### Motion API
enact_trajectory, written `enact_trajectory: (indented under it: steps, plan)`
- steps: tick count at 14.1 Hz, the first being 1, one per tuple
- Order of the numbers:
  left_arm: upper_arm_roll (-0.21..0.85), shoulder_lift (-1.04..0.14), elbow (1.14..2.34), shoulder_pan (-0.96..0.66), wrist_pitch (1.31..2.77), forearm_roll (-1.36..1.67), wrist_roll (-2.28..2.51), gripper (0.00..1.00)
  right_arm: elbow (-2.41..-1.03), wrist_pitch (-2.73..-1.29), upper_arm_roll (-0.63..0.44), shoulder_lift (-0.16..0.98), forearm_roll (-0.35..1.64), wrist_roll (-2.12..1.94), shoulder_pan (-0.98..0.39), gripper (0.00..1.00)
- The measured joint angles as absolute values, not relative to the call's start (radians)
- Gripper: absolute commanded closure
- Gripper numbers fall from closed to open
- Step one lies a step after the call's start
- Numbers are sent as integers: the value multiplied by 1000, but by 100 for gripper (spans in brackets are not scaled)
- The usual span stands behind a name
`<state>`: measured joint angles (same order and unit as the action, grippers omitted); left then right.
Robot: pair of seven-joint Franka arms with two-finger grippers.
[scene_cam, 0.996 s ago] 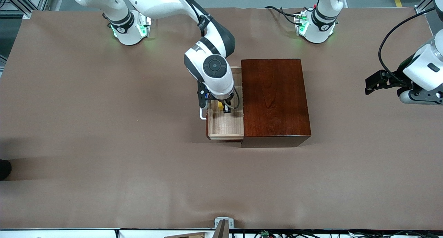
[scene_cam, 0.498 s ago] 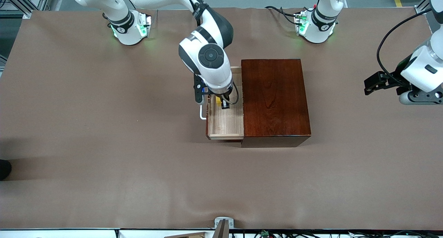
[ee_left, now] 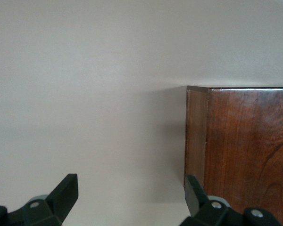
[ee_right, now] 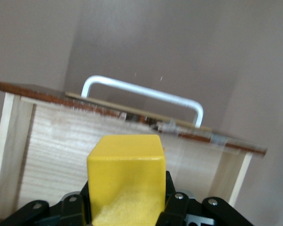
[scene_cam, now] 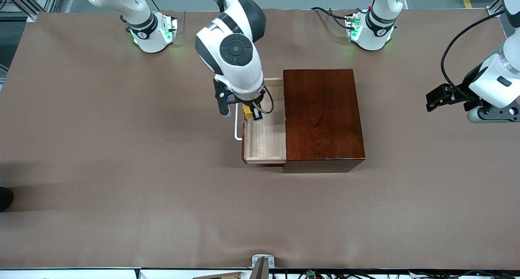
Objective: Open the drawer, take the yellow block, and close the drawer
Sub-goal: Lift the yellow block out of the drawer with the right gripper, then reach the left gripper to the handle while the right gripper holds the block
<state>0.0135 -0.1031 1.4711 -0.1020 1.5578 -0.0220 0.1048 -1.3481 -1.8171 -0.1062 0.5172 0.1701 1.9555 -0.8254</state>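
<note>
The drawer (scene_cam: 264,143) of pale wood stands pulled out of the mahogany box (scene_cam: 321,116) toward the right arm's end of the table, its white handle (scene_cam: 237,126) showing. My right gripper (scene_cam: 252,112) is shut on the yellow block (scene_cam: 247,110) and holds it up over the drawer. In the right wrist view the yellow block (ee_right: 126,176) sits between the fingers, with the drawer's floor (ee_right: 56,155) and handle (ee_right: 144,92) below. My left gripper (scene_cam: 436,97) is open and empty, waiting above the table at the left arm's end.
The brown table cover (scene_cam: 122,169) lies flat around the box. The left wrist view shows a corner of the box (ee_left: 240,141) and bare table (ee_left: 85,94). A small metal bracket (scene_cam: 262,260) sits at the table edge nearest the front camera.
My right gripper has risen out of the drawer with the yellow block and drifted toward the drawer's front. The left arm has shifted only slightly.
</note>
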Motion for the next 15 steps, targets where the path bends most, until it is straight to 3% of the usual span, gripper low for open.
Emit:
enact_trajectory:
  steps: [3, 15]
  plan:
    - [13, -103, 1471, -102, 1558, -22, 105, 0, -1347, -1753, -129, 490, 170, 1769, -756, 100]
    - [45, -106, 1470, -116, 1557, -22, -100, 0, -1366, -1516, -138, 381, 170, 802, -254, 98]
